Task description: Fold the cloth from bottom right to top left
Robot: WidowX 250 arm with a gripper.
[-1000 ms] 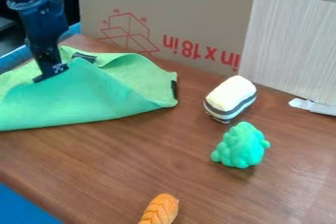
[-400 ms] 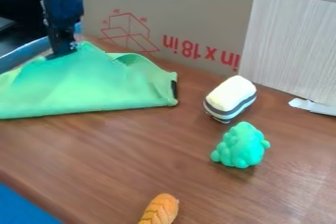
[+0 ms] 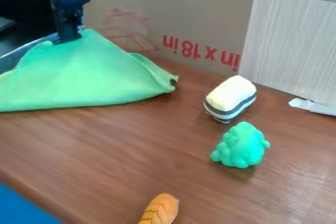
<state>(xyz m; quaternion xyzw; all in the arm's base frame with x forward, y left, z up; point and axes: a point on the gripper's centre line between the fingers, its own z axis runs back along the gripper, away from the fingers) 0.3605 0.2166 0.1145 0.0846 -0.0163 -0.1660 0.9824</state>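
Observation:
At the upper left, my gripper (image 3: 70,39) hangs down, shut on the top edge of the green cloth (image 3: 89,75). The cloth rises to a peak at the fingertips and slopes down to both sides. Its lower edge runs across the wooden table from the left side of the view, and its right corner lies in front of the cardboard. The layer beneath and the cloth's far side are hidden behind the raised part.
Right of the cloth stands a white and grey striped block (image 3: 230,98), with a green lumpy toy (image 3: 240,145) below it. An orange braided toy (image 3: 160,210) lies at the bottom edge. A cardboard wall (image 3: 190,16) borders the back of the table (image 3: 131,159).
My gripper has moved back and to the right, holding the cloth. The cloth's peak has moved back, its lower edge has shifted back, and its right corner has drawn inward and folded over.

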